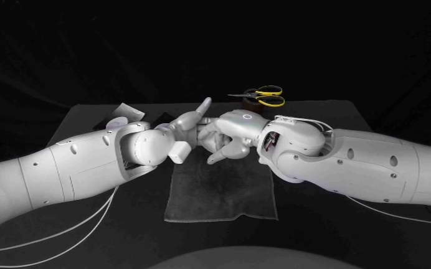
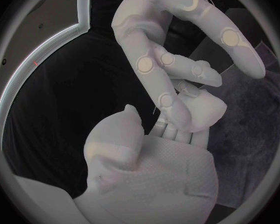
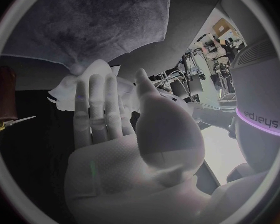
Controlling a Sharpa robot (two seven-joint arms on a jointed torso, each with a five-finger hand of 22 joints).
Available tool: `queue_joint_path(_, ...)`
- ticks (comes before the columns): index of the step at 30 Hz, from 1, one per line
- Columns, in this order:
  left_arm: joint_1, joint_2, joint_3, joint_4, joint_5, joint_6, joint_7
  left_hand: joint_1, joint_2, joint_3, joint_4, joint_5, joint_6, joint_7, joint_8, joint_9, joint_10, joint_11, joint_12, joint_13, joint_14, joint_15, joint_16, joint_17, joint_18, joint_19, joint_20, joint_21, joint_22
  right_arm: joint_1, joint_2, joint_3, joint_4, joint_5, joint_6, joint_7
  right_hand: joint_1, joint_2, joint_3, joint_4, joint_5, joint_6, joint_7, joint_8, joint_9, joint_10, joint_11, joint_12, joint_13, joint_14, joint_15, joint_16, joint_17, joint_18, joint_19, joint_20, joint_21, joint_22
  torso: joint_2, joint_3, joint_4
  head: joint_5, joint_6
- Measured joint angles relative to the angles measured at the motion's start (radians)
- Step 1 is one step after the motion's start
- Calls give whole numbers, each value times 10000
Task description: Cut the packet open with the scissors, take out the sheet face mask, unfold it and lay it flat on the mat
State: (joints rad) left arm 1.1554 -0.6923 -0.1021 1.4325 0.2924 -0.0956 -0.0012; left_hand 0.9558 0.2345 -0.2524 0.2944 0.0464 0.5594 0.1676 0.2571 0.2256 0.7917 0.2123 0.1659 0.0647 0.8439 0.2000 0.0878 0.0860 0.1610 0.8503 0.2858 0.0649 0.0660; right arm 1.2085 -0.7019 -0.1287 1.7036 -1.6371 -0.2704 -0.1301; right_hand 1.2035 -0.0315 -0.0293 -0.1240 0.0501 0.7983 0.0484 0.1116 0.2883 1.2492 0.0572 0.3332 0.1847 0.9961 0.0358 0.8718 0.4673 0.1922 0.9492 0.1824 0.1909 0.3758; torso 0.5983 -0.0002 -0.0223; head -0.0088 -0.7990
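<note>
The two hands meet at the centre of the frame, above the top edge of the mat [image 1: 220, 195]. The mat is a dark cloth that lies flat on the table [image 1: 316, 112] and runs down toward the lower middle. The left hand [image 1: 182, 127] comes in from the left and the right hand [image 1: 228, 137] from the right, and their fingers touch or nearly touch.

In the right wrist view the right hand's fingers [image 3: 97, 109] lie straight and close together with the thumb standing apart. The mask [image 3: 65, 91], a crumpled white sheet, sits just past the fingertips and partly behind them, over the mat's edge. I cannot tell whether the right hand grips the mask or only rests against it.

In the left wrist view the left hand's fingers [image 2: 180, 130] reach up to the right hand's bent fingers. What they hold, if anything, is hidden, so I cannot tell the left hand's state either.

The scissors [image 1: 263, 96], with yellow handles, lie at the upper centre right beyond the hands, beside a brown object [image 1: 242, 103]. Neither hand touches them. The packet [image 1: 126, 113] is a white piece that lies on the table at the centre left, just above the left arm and apart from the mat.
</note>
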Motion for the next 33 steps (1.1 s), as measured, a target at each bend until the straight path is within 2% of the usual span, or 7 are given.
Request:
queue_joint_path(3,0,5,1,-15,1,6,0,134,134,-291,-2,0,0,0,101,-1,64,-335,-48,0,0,0,0,0,-1,-37,36,0,0,35,-14,-1,138,-327,91,-212,224,136,-218,61,0,95,-1,0,-14,113,-114,428,306,123,-123,425,176,16,179,-109,113,73,0,-7,-1,-6,-11)
queue_joint_path(9,1,1,2,-38,3,33,21,286,286,-567,-5,0,0,0,161,-26,74,-536,-119,0,105,-34,0,-1,-2,-37,36,0,1,66,-383,-1,463,-539,-109,-302,640,446,-510,94,0,472,250,99,-67,284,-285,1198,921,438,-342,1072,410,16,588,-337,396,264,-3,-18,-8,11,-26)
queue_joint_path(12,1,-6,2,-43,3,74,35,368,368,-704,-24,0,0,0,161,-56,38,-571,-192,0,109,-38,-40,-1,-2,-37,36,0,1,71,-645,-1,559,-412,-427,-173,857,645,-564,40,0,611,317,117,-94,211,-359,1336,1073,473,-378,1160,435,15,619,-341,470,318,-6,-18,-13,42,-25)
queue_joint_path(16,1,-18,2,-53,3,162,63,496,496,-953,-5,0,-107,-107,161,-120,-126,-325,-302,0,172,-35,-77,10,-3,42,37,0,1,76,-913,-2,617,45,-851,159,1025,732,-560,-19,0,667,372,117,-117,211,-359,1394,1172,473,-378,1167,442,13,652,-374,470,348,-10,-12,-23,79,-27)
queue_joint_path(25,1,-54,3,-56,2,415,141,696,538,-1172,-6,0,-284,-358,161,-218,-136,-317,-302,0,340,-87,-77,38,-3,113,36,0,1,77,-1367,-5,766,1443,-1648,1070,1304,1011,-589,-334,0,783,484,117,-190,211,-358,1658,1407,601,-437,1413,503,6,782,-503,669,493,-5,6,-20,93,-54)
queue_joint_path(28,1,-73,3,-58,1,530,168,696,538,-1256,-5,0,-284,-358,161,-219,-3,-450,-302,0,425,-104,-77,56,-3,113,37,0,1,77,-1594,-5,783,2198,-2021,1401,1526,1233,-486,-646,0,1539,761,404,-183,116,-153,1716,1521,660,-349,1440,504,-8,796,-518,743,599,-2,3,-17,94,-56)
queue_joint_path(33,1,-129,3,-71,-35,852,244,823,496,-1536,-10,0,-483,-556,114,-307,-41,-413,-392,0,424,-104,-88,56,-3,112,36,0,1,77,-2061,-5,522,4307,-2697,2021,1529,1570,-192,-1248,0,2006,1038,399,-389,-270,135,1495,1497,335,-77,1182,320,-70,534,-303,743,701,-3,-9,-19,110,-58)
